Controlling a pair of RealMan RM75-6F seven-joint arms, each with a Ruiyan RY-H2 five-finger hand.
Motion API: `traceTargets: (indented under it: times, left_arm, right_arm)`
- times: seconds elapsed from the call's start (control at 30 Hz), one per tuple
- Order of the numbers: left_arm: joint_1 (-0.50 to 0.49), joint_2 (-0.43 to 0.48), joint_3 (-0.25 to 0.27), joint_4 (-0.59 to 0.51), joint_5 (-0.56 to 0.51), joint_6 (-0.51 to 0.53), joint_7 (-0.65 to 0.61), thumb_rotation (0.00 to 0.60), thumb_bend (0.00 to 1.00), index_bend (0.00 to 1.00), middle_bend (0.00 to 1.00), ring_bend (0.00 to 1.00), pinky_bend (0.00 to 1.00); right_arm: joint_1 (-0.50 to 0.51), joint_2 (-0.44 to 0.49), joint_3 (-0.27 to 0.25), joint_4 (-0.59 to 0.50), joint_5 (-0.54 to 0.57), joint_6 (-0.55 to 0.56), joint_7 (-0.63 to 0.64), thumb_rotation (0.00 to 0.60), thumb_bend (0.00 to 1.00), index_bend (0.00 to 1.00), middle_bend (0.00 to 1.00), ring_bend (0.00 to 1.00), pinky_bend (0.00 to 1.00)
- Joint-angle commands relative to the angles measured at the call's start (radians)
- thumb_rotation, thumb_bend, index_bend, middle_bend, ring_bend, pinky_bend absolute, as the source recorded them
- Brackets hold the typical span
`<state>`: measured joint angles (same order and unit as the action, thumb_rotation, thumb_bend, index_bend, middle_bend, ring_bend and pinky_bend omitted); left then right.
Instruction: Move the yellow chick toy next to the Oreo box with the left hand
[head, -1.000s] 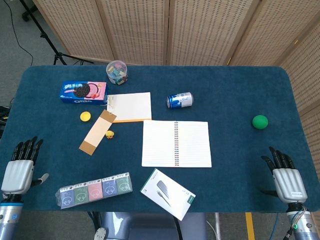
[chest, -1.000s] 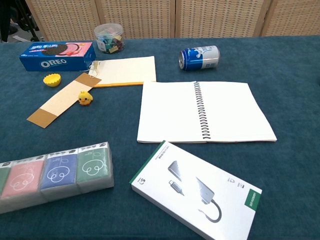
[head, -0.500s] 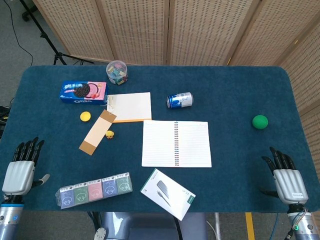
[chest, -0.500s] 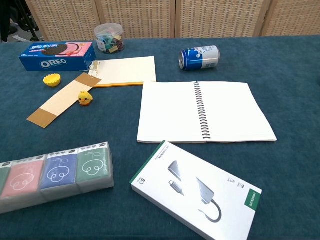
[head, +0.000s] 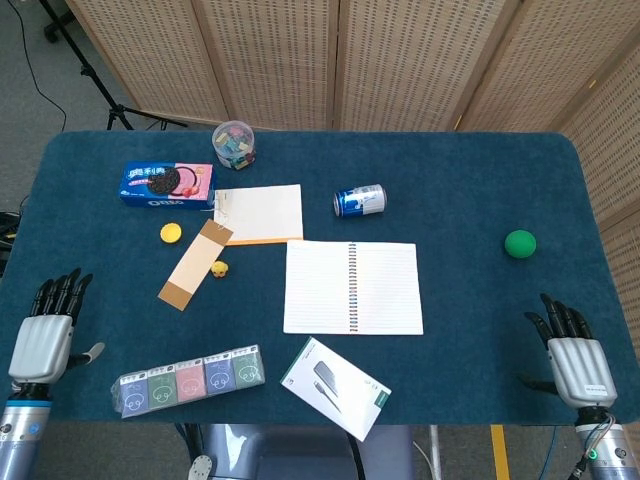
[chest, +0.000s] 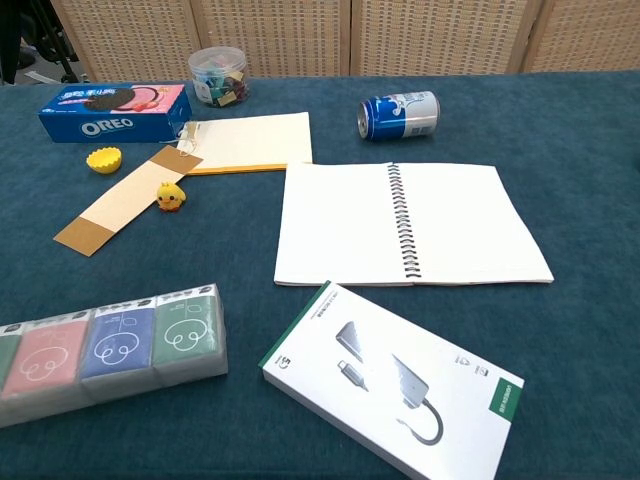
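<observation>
The small yellow chick toy (head: 219, 268) (chest: 169, 196) stands on the blue cloth beside a brown cardboard strip (head: 195, 264) (chest: 127, 200). The blue and pink Oreo box (head: 167, 184) (chest: 116, 110) lies at the far left of the table. My left hand (head: 45, 330) hovers at the table's near left corner, fingers apart and holding nothing, far from the chick. At the near right corner my right hand (head: 572, 358) is likewise empty with fingers spread. Neither hand appears in the chest view.
A yellow cap (head: 171, 233), a clear tub of clips (head: 234, 143), a notepad (head: 259, 213), a blue can (head: 359, 200), an open spiral notebook (head: 352, 287), a green ball (head: 520, 243), a row of tissue packs (head: 188, 380) and a white cable box (head: 335, 387) lie around.
My left hand has drifted slightly toward the far edge and a little to the right. Nothing on the table has moved.
</observation>
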<state>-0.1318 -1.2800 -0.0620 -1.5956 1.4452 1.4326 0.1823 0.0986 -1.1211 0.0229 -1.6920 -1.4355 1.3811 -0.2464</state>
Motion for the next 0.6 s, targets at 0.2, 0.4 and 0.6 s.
traceTargets:
  times: [0.2, 0.4, 0.6]
  left_arm:
    - [-0.107, 0.012, -0.082, -0.055, -0.119, -0.143, 0.07, 0.6, 0.13, 0.18, 0.0, 0.0, 0.0]
    - [-0.196, -0.016, -0.148, -0.069, -0.22, -0.229, 0.13, 0.6, 0.15, 0.33, 0.0, 0.0, 0.0]
    - [-0.287, -0.068, -0.202, -0.034, -0.343, -0.292, 0.227, 0.6, 0.17, 0.38, 0.0, 0.0, 0.0]
  right_arm:
    - [0.0, 0.001, 0.001, 0.001, -0.002, 0.002, 0.004, 0.6, 0.0, 0.17, 0.0, 0.0, 0.08]
    - [-0.001, 0.002, -0.001, 0.0, -0.006, 0.003, 0.006, 0.6, 0.0, 0.17, 0.0, 0.0, 0.08]
    - [-0.002, 0.003, -0.001, 0.0, -0.009, 0.005, 0.01, 0.6, 0.0, 0.17, 0.0, 0.0, 0.08]
